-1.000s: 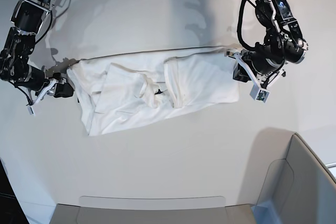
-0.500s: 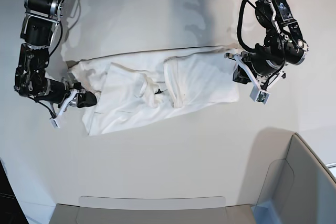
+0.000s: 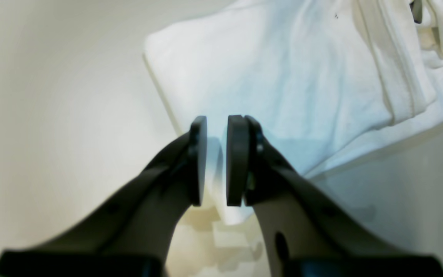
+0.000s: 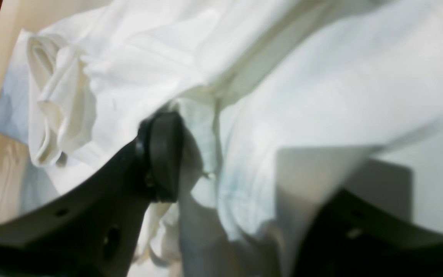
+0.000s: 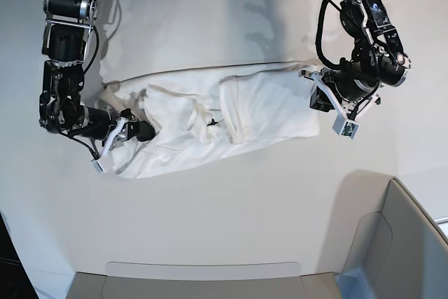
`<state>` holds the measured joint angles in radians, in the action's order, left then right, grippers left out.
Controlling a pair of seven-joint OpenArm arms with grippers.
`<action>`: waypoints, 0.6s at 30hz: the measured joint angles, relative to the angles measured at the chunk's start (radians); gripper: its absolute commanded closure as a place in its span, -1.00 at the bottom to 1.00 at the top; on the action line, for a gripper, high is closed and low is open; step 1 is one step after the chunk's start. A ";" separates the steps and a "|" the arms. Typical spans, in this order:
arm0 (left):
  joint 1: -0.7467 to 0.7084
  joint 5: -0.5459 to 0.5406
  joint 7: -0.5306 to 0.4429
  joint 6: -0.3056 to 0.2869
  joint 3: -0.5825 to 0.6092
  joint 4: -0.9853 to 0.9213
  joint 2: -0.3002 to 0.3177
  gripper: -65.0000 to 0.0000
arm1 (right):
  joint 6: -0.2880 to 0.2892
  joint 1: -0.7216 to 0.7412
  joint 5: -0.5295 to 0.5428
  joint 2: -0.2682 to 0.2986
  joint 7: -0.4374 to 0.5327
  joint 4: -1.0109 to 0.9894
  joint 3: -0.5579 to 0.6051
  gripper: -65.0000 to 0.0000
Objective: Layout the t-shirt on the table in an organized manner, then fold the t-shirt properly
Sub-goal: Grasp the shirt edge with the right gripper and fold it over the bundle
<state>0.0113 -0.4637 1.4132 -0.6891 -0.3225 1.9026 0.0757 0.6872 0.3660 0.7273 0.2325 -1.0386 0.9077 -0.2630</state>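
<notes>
The white t-shirt [image 5: 259,106] lies crumpled in a long band across the middle of the table [image 5: 231,208], plain side up, with a small black tag [image 5: 212,122] near its centre. My left gripper [image 5: 311,78] sits at the shirt's right edge. In the left wrist view its pads [image 3: 237,161] stand almost together, and nothing is in the narrow gap of the left gripper [image 3: 217,157]. My right gripper [image 5: 140,131] is pushed into the shirt's left end. It is about half open [image 4: 237,169], with the bunched t-shirt [image 4: 321,77] draped between its fingers.
A grey bin-like corner piece [image 5: 399,243] stands at the front right of the table. A flat grey panel [image 5: 203,281] runs along the front edge. Bare white tabletop surrounds the shirt behind and in front.
The right arm has swung rightward into the shirt's left end, shoving that end inward and bunching it. The left arm and the shirt's right side have stayed put.
</notes>
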 measured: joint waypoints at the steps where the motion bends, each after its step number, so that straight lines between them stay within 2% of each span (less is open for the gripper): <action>1: 0.000 0.000 0.000 0.000 0.000 0.000 0.000 0.72 | 0.000 0.000 0.002 -0.006 0.001 0.000 0.007 0.22; 4: 0.000 0.000 0.000 0.000 0.000 0.000 0.002 0.72 | 0.000 0.000 0.004 -0.014 0.001 0.000 0.016 0.34; 9: 0.000 0.000 0.000 0.000 0.000 0.000 0.007 0.72 | 0.000 0.000 0.000 -0.014 -0.007 -0.001 0.017 0.93; 10: -0.001 0.000 0.000 0.000 0.000 0.000 0.008 0.72 | 0.000 0.003 -0.001 -0.014 -0.009 -0.001 0.017 1.00; 14: -0.003 0.000 0.000 0.000 0.000 0.000 0.008 0.72 | -0.010 0.023 -0.039 0.004 -0.023 -0.001 0.022 1.00; 18: -0.006 0.000 0.000 0.000 0.000 0.000 0.008 0.72 | -0.102 0.056 -0.100 0.037 -0.036 0.005 0.022 1.00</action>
<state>0.0055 -0.4633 1.4132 -0.6891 -0.3229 1.9026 0.0837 0.5854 0.4217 0.6270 0.2699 -1.0748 0.9123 -0.2413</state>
